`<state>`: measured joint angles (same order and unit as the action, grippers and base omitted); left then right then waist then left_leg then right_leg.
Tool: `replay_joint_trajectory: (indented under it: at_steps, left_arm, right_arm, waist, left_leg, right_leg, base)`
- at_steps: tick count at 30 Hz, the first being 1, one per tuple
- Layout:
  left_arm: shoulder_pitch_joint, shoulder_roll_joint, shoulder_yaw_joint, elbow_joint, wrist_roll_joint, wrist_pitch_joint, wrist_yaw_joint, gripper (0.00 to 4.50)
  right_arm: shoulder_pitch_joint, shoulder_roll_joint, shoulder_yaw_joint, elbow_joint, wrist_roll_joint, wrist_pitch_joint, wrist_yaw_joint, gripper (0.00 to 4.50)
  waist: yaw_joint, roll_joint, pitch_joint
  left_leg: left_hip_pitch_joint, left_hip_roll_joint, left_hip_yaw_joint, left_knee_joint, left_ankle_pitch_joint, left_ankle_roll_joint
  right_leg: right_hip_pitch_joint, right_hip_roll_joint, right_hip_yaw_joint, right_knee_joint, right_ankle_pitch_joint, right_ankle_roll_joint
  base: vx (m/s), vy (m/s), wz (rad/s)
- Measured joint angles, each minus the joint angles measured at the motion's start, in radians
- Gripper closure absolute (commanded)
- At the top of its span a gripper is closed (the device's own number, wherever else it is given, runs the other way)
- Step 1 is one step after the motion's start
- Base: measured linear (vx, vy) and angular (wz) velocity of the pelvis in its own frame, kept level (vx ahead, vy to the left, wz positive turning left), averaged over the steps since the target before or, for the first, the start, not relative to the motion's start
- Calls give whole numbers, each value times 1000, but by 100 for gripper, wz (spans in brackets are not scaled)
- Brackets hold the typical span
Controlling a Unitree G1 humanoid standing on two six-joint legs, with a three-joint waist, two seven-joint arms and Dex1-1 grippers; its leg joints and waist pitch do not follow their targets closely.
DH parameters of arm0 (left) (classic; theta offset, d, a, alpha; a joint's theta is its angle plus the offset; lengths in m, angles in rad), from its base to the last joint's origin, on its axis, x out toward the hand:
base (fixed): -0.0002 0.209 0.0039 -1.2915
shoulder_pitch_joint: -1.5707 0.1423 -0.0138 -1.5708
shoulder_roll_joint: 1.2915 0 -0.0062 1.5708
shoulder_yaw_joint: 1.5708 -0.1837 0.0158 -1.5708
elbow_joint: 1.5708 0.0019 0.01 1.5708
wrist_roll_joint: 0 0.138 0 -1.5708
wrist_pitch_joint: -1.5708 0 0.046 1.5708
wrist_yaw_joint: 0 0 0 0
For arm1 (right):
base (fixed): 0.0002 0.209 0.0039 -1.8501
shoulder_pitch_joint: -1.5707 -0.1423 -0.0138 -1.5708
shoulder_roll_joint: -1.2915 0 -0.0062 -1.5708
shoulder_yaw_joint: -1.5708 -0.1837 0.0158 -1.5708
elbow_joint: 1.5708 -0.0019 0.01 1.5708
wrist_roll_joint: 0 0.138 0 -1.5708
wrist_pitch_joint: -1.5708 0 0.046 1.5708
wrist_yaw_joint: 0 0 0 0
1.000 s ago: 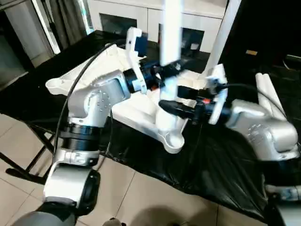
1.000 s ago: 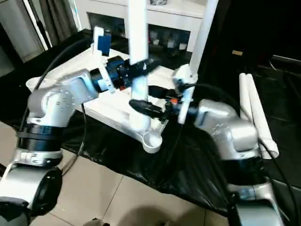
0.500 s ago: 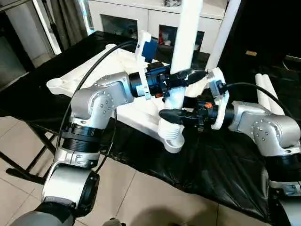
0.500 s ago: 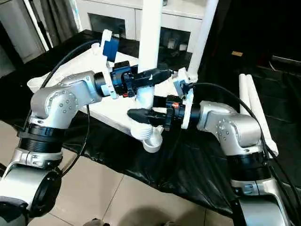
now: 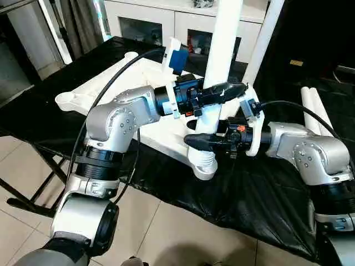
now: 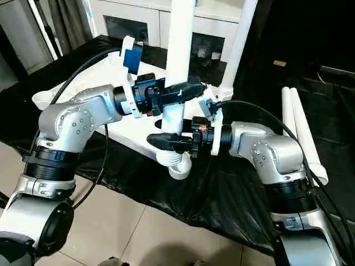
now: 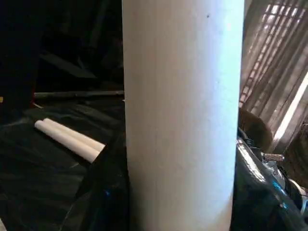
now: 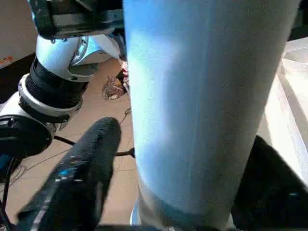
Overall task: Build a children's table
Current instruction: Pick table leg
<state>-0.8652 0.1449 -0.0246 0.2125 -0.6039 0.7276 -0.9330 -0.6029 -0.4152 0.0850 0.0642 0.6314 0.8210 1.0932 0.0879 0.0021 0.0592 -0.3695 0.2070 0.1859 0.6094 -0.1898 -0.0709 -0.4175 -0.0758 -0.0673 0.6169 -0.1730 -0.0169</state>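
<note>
The left gripper (image 5: 222,93) pinches the upright leg (image 5: 224,50) to steady it over the near corner socket (image 5: 203,166) of the upside-down tabletop (image 5: 150,127), while below it the right gripper (image 5: 202,139) straddles the leg's base, fingers spread, apparently ready to seat it.

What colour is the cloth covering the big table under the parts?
Black and glossy cloth, best seen in the left eye view.
</note>
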Motion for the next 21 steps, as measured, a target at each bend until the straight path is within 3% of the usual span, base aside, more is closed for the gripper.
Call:
replay_joint_trajectory:
  at_steps: [14,21]
  left_arm:
    - [1,8,-11,0,0,2,-12,260]
    - [1,9,-11,0,-1,6,-11,260]
  right_arm:
    - [-1,-1,3,24,-16,-26,6,248]
    - [0,0,5,24,-16,-27,7,257]
  waist:
    - [1,0,0]
    - [0,0,0]
  left_leg:
    - [0,0,0,0,0,0]
    - [0,0,0,1,0,0]
  right_leg:
    - [0,0,0,0,0,0]
    - [0,0,0,1,0,0]
  base:
    - [0,0,0]
    - [0,0,0]
